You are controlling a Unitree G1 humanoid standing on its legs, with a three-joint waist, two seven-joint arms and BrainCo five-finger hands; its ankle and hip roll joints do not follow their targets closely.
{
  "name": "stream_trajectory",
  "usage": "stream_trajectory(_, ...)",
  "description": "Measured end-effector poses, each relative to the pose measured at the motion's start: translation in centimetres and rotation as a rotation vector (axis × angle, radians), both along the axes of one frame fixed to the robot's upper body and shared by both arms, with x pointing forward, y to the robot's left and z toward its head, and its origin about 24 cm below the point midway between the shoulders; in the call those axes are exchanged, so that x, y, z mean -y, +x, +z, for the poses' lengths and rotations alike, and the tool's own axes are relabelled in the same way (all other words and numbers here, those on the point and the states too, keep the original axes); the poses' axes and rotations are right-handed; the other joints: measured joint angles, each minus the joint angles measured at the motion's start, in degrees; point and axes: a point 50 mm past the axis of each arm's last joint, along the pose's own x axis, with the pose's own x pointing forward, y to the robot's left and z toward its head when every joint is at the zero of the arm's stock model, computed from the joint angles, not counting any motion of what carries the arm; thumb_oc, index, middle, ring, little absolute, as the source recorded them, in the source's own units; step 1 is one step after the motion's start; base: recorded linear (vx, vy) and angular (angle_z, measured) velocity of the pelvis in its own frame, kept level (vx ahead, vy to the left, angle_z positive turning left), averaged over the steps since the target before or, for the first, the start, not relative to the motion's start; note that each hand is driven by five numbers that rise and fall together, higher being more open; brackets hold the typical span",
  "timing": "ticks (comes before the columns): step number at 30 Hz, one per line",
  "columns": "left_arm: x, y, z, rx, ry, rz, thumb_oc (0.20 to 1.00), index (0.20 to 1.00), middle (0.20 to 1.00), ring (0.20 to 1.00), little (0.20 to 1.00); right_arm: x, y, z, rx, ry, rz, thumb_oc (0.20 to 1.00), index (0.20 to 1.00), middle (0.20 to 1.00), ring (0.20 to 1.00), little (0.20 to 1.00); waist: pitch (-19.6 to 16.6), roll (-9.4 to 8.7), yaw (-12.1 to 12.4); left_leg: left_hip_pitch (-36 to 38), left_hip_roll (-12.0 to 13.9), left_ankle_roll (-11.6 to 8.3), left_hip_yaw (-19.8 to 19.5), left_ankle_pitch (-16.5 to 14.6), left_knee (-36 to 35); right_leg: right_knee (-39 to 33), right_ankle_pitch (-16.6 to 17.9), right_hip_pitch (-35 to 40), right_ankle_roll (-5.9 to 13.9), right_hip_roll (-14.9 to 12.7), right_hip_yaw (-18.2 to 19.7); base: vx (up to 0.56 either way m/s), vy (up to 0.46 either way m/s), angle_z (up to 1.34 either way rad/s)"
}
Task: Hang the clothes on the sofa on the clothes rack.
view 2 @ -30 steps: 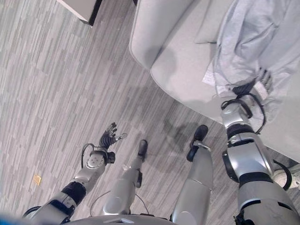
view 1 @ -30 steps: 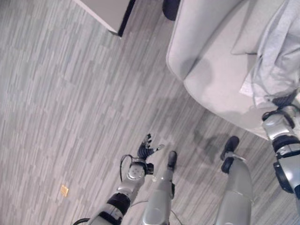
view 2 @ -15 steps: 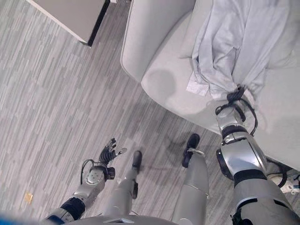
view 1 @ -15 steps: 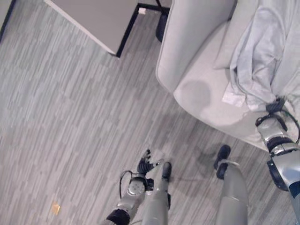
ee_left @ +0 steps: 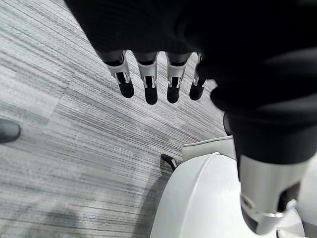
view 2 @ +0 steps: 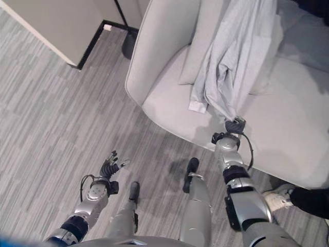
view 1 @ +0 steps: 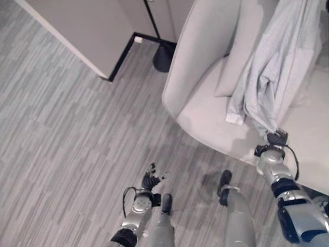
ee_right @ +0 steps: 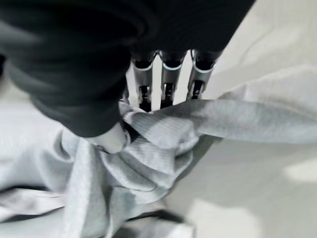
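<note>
Pale grey cloth is what I see first: the garment [view 2: 234,56] lies draped down the backrest and onto the seat of the light grey sofa [view 2: 154,56], its lower end bunched into a narrow tail, with a folded cuff resting on the seat cushion beside that tail. A cushion [view 1: 231,67] leans against the backrest just beside the cloth. My right hand [view 2: 235,125] is raised over the front part of the seat, right at the gathered tail of the garment; in the right wrist view its fingers [ee_right: 168,82] and thumb are curled into the fabric [ee_right: 158,144], pinching a wad of it, so I read that hand as clamped on the garment. The right arm comes up from the lower right with the wrist pointing toward the backrest. My left hand [view 1: 150,179] hangs low over the striped grey floor [view 1: 61,139], well apart from the sofa, and in the left wrist view its fingers [ee_left: 148,82] are straight and spread, holding nothing. Beyond the sofa's arm I can see a dark round base [view 1: 163,55] with a thin black pole rising from it, standing on the floor next to a beige wall corner with a black skirting board
</note>
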Motion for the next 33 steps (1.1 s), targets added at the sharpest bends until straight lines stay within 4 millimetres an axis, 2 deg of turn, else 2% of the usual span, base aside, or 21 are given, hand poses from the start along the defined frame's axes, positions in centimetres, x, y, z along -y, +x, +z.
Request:
stream_trajectory(4,-0.6,-0.6,-0.7,-0.049,0.002,0.029,1.0,1.0,1.0,1.0,1.0,-1.5,-1.0,0.0,0.096,0.13,0.026,0.2,0.2,0.2,0.2,0.2,0.1,-0.46,-1.2,3.6,-0.1,0.64,0.2,-0.4,-0.8,-1.0,0.0,3.8,0.56,-0.1,-0.2,0.03,0.063,0.0)
stream_trajectory(6,-0.6,-1.2,-1.1,-0.074,-0.004,0.026,1.0,1.0,1.0,1.0,1.0,-2.5,-2.3,-0.3,0.163,0.212,0.069,0.2,0.2,0.2,0.2,0.2,0.1,-0.6,-1.4,7.4,-0.2,1.26,0.7,-1.1,-0.8,-1.7,-0.1,7.6,0.81,0.1,-0.1,0.03,0.05,-0.11)
stream_trajectory(8,-0.8,-1.5,-1.2,-0.08,-0.007,0.034,1.0,1.0,1.0,1.0,1.0,-2.5,-2.8,-0.5,0.184,0.252,0.075,0.2,0.2,0.2,0.2,0.2,-0.1,-0.84,-1.4,9.4,-0.3,1.69,1.2,-1.6,-0.8,-2.7,0.1,9.9,1.46,0.2,0.0,0.04,0.077,-0.06)
stream_trajectory(10,-0.9,-1.9,-1.6,-0.101,-0.023,0.034,1.0,1.0,1.0,1.0,1.0,-2.5,-3.5,0.4,0.255,0.303,0.099,0.2,0.2,0.2,0.2,0.2,-0.3,-0.96,-1.5,11.4,-0.3,2.15,1.4,-2.0,-0.8,-4.2,0.5,12.6,2.09,0.5,-0.2,0.04,0.049,-0.03)
stream_trajectory(11,-1.0,-2.3,-1.8,-0.119,-0.024,0.034,1.0,1.0,1.0,1.0,1.0,-2.5,-3.6,0.8,0.285,0.311,0.117,0.2,0.2,0.2,0.2,0.2,-0.7,-1.18,-1.6,12.4,-0.3,2.45,1.5,-2.2,-0.8,-4.6,0.6,13.7,2.25,0.6,-0.2,0.04,0.036,-0.08)
stream_trajectory(13,-1.1,-3.7,-2.6,-0.161,-0.005,0.017,1.0,1.0,1.0,1.0,1.0,-2.3,-3.8,1.1,0.322,0.319,0.134,0.2,0.2,0.2,0.2,0.2,-4.1,-2.2,-2.8,12.8,-0.5,2.72,1.4,-2.5,-0.8,-6.2,1.1,15.0,2.98,0.5,-0.5,0.05,0.059,0.02)
stream_trajectory(16,-1.2,-4.7,-3.5,-0.21,-0.01,0.019,1.0,1.0,1.0,1.0,1.0,-1.8,-3.9,1.8,0.357,0.308,0.141,0.2,0.2,0.2,0.2,0.2,-6.0,-2.91,-2.7,14.6,-0.7,2.89,1.5,-2.6,-0.8,-7.3,1.6,17.2,3.33,0.5,-0.5,0.02,0.026,0.02)
stream_trajectory(17,-1.2,-5.0,-3.6,-0.218,-0.014,0.019,1.0,1.0,1.0,1.0,1.0,-1.7,-4.0,1.6,0.352,0.302,0.143,1.0,1.0,1.0,1.0,1.0,-6.6,-2.98,-2.7,14.8,-0.7,2.91,1.5,-2.6,-0.8,-7.8,1.8,17.7,3.55,0.6,-0.6,0.0,0.0,0.0)
stream_trajectory(21,-1.5,-6.0,-4.3,-0.258,-0.02,0.038,1.0,1.0,1.0,1.0,1.0,-1.3,-4.3,-0.2,0.256,0.268,0.131,1.0,1.0,1.0,1.0,1.0,-7.8,-2.81,-2.6,16.6,-0.9,3.28,1.6,-2.8,-0.8,-10.2,3.0,20.5,3.9,0.9,-0.6,0.0,0.02,-0.02)
stream_trajectory(24,-1.8,-6.3,-4.6,-0.281,-0.019,0.049,1.0,1.0,1.0,1.0,1.0,-1.5,-5.3,-2.4,0.154,0.265,0.161,1.0,1.0,1.0,1.0,1.0,-8.3,-2.85,-2.7,17.7,-1.0,3.55,2.1,-2.9,-0.8,-12.0,3.7,21.7,4.02,1.3,-0.3,-0.01,0.01,-0.13)
stream_trajectory(27,-1.9,-6.9,-4.8,-0.297,-0.02,0.054,1.0,1.0,1.0,1.0,1.0,-1.3,-8.1,-5.9,0.009,0.273,0.156,1.0,1.0,1.0,1.0,1.0,-9.9,-3.23,-2.8,18.8,-1.0,3.57,3.2,-3.0,-0.8,-13.5,4.4,22.5,4.46,2.1,0.4,0.01,0.021,-0.19)
stream_trajectory(29,-1.9,-7.3,-5.0,-0.309,-0.02,0.057,1.0,1.0,1.0,1.0,1.0,-1.3,-9.7,-7.4,-0.065,0.284,0.161,1.0,1.0,1.0,1.0,1.0,-10.3,-3.35,-3.1,19.8,-0.8,3.62,3.4,-3.3,-0.8,-13.7,4.3,23.5,4.53,2.3,0.7,0.02,0.01,-0.09)
stream_trajectory(31,-2.1,-7.8,-5.2,-0.321,-0.022,0.069,1.0,1.0,1.0,1.0,1.0,-1.3,-10.9,-8.4,-0.118,0.277,0.155,1.0,1.0,1.0,1.0,1.0,-10.9,-3.65,-3.9,20.2,-0.8,3.64,3.4,-3.3,-0.8,-13.8,4.3,23.9,4.55,2.3,0.7,0.01,0.0,-0.02)
stream_trajectory(33,-2.5,-8.7,-5.6,-0.353,-0.025,0.099,1.0,1.0,1.0,1.0,1.0,-1.0,-11.3,-8.6,-0.132,0.271,0.151,1.0,1.0,1.0,1.0,1.0,-12.1,-3.76,-4.5,20.7,-0.5,3.79,3.9,-3.6,-0.9,-14.4,4.3,24.2,4.41,2.8,0.8,-0.01,0.008,-0.11)
